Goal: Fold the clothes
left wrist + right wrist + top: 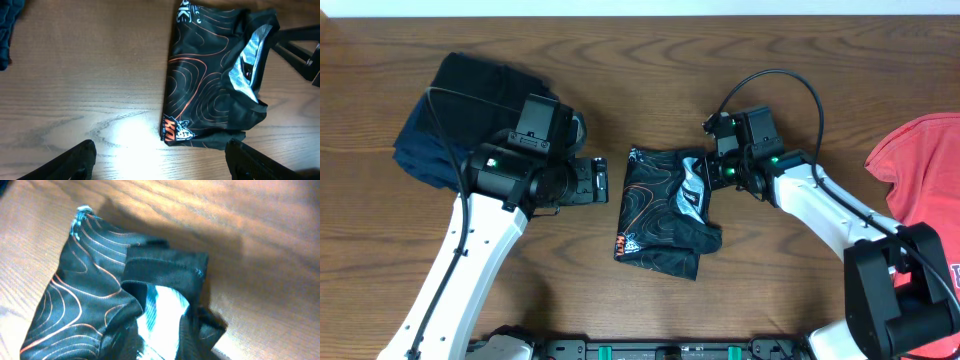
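Two claws flank a folded black jersey at the middle of the table.

The left gripper (603,184) has its fingers (75,161) spread wide and holds nothing; it hangs just left of the black jersey (660,212), apart from its edge. The right gripper (710,171) is at the jersey's right edge, by the white-lined neck opening, and its jaws are nearly closed, pinching the cloth. The jersey lies as a compact, roughly rectangular bundle on the wooden table (650,60), its orange contour lines facing up. A dark navy garment (470,105) lies beyond the left arm at the far left. A coral-red T-shirt (920,165) lies at the table's right edge, well apart from the jersey.
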Tool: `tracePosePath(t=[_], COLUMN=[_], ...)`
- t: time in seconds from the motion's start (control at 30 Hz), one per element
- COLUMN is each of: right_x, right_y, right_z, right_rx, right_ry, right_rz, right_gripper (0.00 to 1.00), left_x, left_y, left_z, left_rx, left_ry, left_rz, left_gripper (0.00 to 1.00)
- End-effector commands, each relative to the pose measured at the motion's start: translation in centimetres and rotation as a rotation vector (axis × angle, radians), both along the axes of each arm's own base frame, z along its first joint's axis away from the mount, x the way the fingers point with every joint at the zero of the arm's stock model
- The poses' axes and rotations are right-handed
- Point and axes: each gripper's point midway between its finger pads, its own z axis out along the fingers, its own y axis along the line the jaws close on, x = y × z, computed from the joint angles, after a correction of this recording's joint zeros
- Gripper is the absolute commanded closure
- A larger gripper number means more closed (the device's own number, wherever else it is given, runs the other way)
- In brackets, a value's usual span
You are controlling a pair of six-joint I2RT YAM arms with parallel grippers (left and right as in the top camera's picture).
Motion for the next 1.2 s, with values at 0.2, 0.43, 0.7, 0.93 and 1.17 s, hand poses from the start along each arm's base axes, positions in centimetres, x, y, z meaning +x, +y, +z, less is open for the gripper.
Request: tracePosePath(t=[0.2,0.43,0.7,0.93,1.17], right_x=[2.0,0.0,-0.2,1.0,1.2], right_y=[-4.8,0.0,-0.8,-1.3,-1.8], right_z=[-1.8,1.0,-0.5,-3.4,-4.0], right_rx=[-0.224,0.097,-0.018,-0.07,-0.045], right_ry=[-0.053,-0.008,0.0,0.027,0.043], right_rz=[-0.146,0.079,0.029,-0.065,-0.06], right_gripper=[0.99,0.58,0.62,0.71,0.99], left_x=[0.5,0.5,0.6,0.4,0.3], left_y=[0.2,0.2,0.2,0.2,0.2], left_z=[0.2,0.2,0.2,0.1,0.1], left_rx=[0.01,0.01,0.009,0.012,0.013], left_ry=[-0.016,-0.016,-0.019,-0.009,-0.007], left_rz=[0.0,0.0,0.0,0.0,0.0], left_gripper=[0.15,0.12,0.11,0.11,0.11])
